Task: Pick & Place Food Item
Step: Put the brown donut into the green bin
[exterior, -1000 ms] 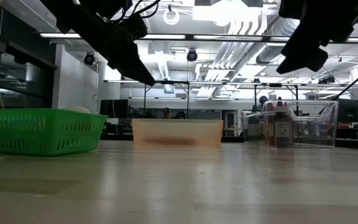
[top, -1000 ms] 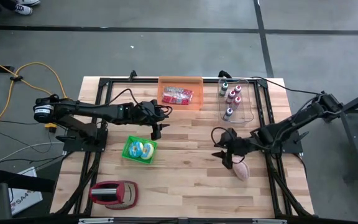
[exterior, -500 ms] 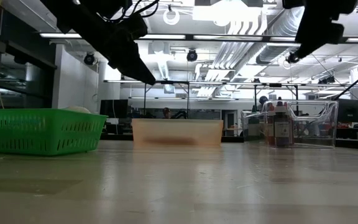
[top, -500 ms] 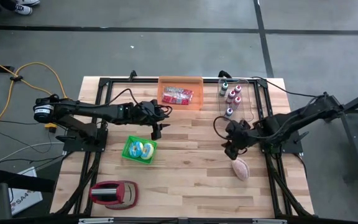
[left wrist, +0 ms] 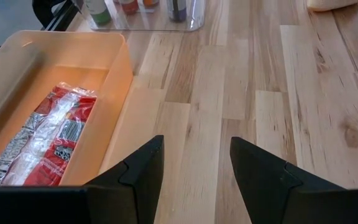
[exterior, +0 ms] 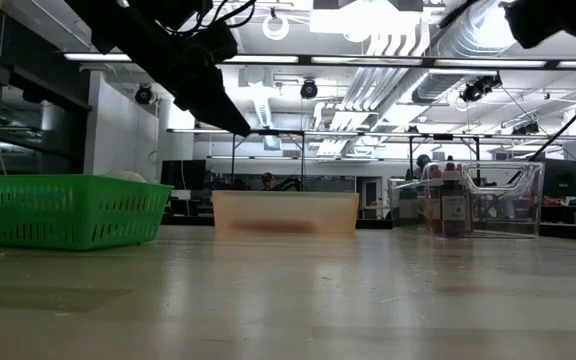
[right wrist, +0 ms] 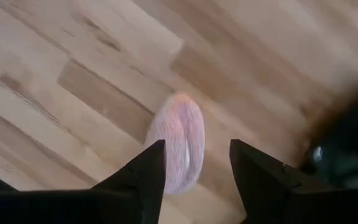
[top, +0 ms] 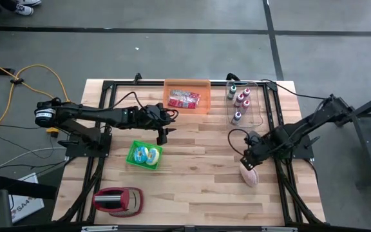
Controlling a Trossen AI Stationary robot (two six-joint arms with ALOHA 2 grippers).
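Note:
A pink oval food item (right wrist: pixel 178 142) lies flat on the wooden table near its right edge (top: pixel 250 176). My right gripper (right wrist: pixel 194 171) hangs above it, pointing down, open, fingers to either side and clear of it (top: pixel 246 161). My left gripper (left wrist: pixel 194 168) stands open over the table's middle (top: pixel 161 134), nothing between its fingers. An orange bin (top: pixel 187 95) at the far edge holds a red-and-white packet (left wrist: pixel 45 140). A green basket (top: pixel 145 154) with food items sits left of centre.
A clear container (top: pixel 242 103) with several bottles stands at the far right, also seen in the low view (exterior: pixel 478 200). A red-and-grey object (top: pixel 118 200) lies at the near left. A black frame (top: pixel 108 109) borders the table. Bare wood lies between basket and pink item.
My right gripper has swung from being tilted partway down, fingers toward the table's left, to pointing straight down. It has gone toward the table's right edge, and now hangs over the pink food item, which has not moved.

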